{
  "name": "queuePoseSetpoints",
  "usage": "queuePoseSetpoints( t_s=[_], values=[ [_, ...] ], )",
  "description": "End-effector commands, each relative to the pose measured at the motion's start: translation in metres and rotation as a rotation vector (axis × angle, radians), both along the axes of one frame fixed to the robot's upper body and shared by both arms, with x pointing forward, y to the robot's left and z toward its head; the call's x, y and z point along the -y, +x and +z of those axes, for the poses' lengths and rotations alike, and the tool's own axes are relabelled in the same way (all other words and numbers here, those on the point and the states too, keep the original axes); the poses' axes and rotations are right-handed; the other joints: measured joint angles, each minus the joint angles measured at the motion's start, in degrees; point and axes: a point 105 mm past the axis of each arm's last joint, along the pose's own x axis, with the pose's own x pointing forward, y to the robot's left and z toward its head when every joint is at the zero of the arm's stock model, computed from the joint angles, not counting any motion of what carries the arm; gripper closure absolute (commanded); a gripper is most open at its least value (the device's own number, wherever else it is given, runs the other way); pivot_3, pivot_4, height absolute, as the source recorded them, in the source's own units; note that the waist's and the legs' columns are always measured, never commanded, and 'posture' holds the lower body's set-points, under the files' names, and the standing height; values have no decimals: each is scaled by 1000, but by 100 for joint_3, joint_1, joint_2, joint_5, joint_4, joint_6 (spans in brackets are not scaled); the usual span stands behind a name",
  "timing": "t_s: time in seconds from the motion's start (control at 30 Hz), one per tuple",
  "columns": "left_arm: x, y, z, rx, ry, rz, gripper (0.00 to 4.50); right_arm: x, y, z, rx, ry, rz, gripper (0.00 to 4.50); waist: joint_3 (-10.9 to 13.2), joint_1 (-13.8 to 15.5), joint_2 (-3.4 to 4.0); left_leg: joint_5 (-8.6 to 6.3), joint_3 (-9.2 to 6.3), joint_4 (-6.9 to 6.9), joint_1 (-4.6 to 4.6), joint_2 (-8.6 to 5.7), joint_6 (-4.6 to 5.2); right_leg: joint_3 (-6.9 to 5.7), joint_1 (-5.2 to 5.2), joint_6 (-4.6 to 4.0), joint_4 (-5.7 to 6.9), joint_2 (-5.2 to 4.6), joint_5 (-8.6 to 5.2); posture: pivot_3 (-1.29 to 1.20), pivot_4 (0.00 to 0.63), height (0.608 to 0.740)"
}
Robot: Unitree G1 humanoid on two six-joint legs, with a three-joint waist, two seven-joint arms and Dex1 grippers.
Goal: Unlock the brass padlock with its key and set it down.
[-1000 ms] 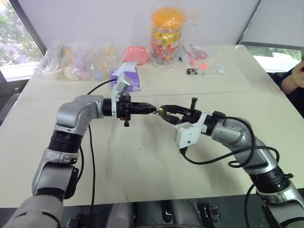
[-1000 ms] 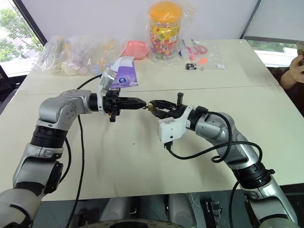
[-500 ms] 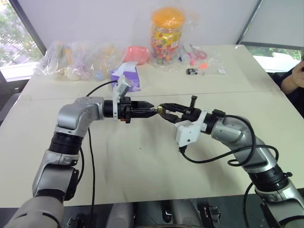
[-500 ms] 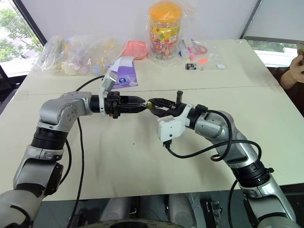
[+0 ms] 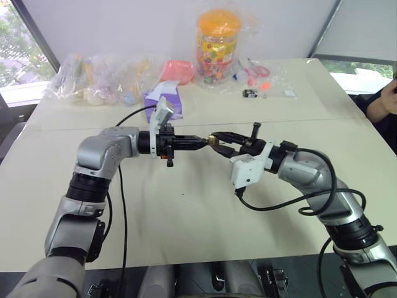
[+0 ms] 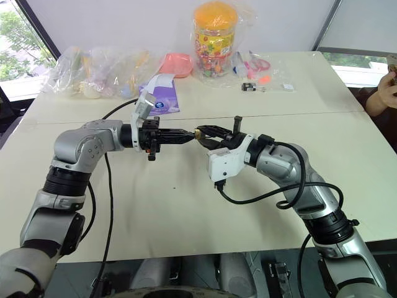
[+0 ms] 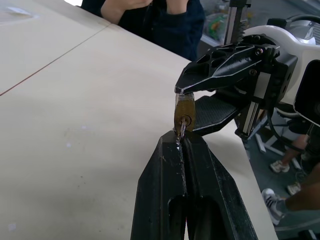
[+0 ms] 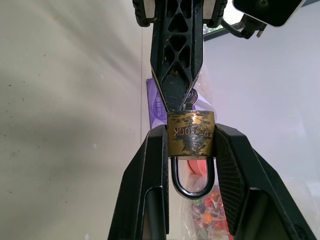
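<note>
The brass padlock (image 8: 191, 132) hangs above the middle of the table, shackle toward the right wrist. My right gripper (image 8: 190, 134) is shut on its two sides. From the opposite side my left gripper (image 7: 180, 143) is shut on the thin silvery key (image 7: 182, 131), whose tip sits in the keyhole of the brass padlock (image 7: 185, 113). In the head views the two grippers meet tip to tip, left gripper (image 5: 201, 141) against right gripper (image 5: 214, 137), with the padlock (image 5: 213, 141) a small golden speck between them. The shackle looks closed in the right wrist view.
Along the table's far side stand a plastic jar (image 5: 218, 43) with an orange lid, clear bags (image 5: 99, 77), a purple pack (image 5: 165, 99), a pink dish (image 5: 177, 69) and a small black-and-white object (image 5: 250, 94). A person (image 5: 384, 102) sits at the right edge. The table (image 5: 186, 211) lies below the grippers.
The left gripper's fingers opened slightly at the keyhole and have shut again on the key. Both hands kept their place, and the padlock stays in the right gripper.
</note>
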Motion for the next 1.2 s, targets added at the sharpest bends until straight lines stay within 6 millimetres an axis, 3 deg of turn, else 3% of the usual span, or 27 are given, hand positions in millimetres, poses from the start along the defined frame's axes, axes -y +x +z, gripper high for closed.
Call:
queuePoseSetpoints(
  t_s=[0.03,0.27,0.67,0.87,1.03,1.13,1.2],
  values=[
    [-3,0,12,144,45,-8,4469,-8,-13,5,1,-1,64,3801,0,1,0,0,0,0,0,0,0,0,0,0,0,0,0,0,150,737],
    [0,1,-1,425,185,-52,4469,-10,-15,1,-51,0,84,3801,0,6,0,0,1,0,0,0,0,0,0,-1,0,0,0,0,150,737],
    [7,8,-1,900,257,-80,4469,-8,-13,-2,-75,-13,82,3801,0,10,0,0,3,0,0,-1,0,-1,0,-1,-1,0,0,0,150,737],
    [2,12,1,571,149,-16,4469,-6,-12,-3,-79,-15,75,3801,0,5,0,0,3,1,0,-1,1,-1,0,1,0,1,1,0,150,737],
    [-5,10,16,67,-41,-6,4469,-5,-10,-2,-76,-17,70,3801,1,-12,-1,0,-1,1,0,3,1,-2,0,1,1,7,1,0,150,737],
    [-10,2,19,-161,-113,-56,3175,-4,-9,-2,-75,-19,69,3801,0,-13,0,0,-3,2,0,3,1,-3,0,1,3,7,0,0,150,737],
    [-14,-3,10,-216,-97,-68,2310,-4,-9,-2,-74,-20,68,3801,0,-18,1,0,-2,2,3,2,1,-2,2,2,3,5,0,0,150,737]
  ],
)
